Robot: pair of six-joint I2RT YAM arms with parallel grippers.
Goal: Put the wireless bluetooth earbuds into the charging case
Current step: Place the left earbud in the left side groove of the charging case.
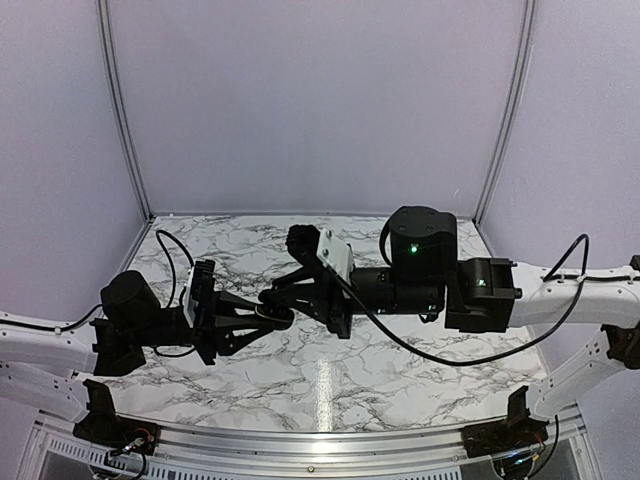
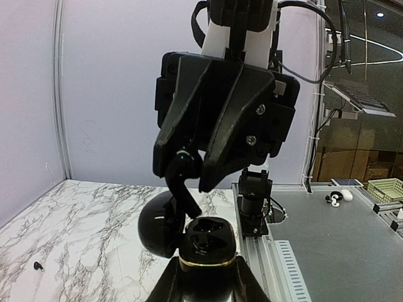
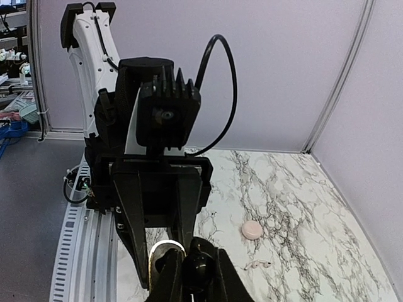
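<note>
Pinching an earbud (image 2: 184, 173), right jaws hang over the case (image 2: 208, 240) left jaws clamp

No word, brand, number or sign can be read in any of the three views. The white camera block (image 1: 337, 257) on the right arm shows only a plain face. The small items (image 2: 338, 197) on the grey bench (image 2: 327, 251) beside the marble tabletop (image 2: 75, 233) are too small and blurred to tell whether they carry any lettering.
</note>
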